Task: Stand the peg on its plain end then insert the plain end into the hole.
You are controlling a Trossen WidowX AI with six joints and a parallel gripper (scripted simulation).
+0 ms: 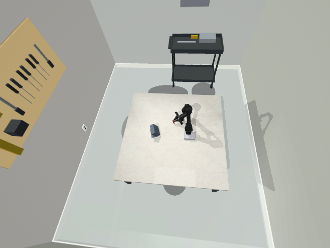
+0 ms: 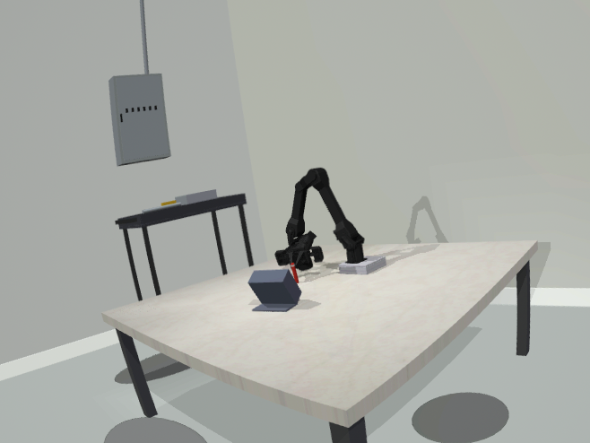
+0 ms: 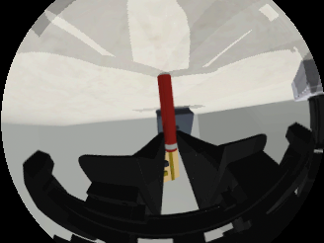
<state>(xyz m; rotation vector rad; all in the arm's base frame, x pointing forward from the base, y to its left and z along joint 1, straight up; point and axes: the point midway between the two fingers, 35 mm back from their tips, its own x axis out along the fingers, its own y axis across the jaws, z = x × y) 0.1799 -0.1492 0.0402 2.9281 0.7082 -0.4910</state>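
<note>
You get bright, even light, with grey shadows across the tabletop (image 1: 170, 157) (image 2: 404, 305) (image 3: 64, 79). Your wrist view curves at its black-rimmed edges.

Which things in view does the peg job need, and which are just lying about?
Part of the job:
- red peg with white band
- sloped dark blue-grey panel
- gripper
- table

Just lying about:
- yellow block on the cart
- grey box beside it

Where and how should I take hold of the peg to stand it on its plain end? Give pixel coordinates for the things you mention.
Grip the red peg (image 2: 295, 273) (image 3: 167, 109) beside its white band, as the fingers do now, coming from above with one on each side. The shaft is long and slim, so this should leave the plain end free to meet the table (image 1: 170, 157) (image 2: 381, 334).
</note>
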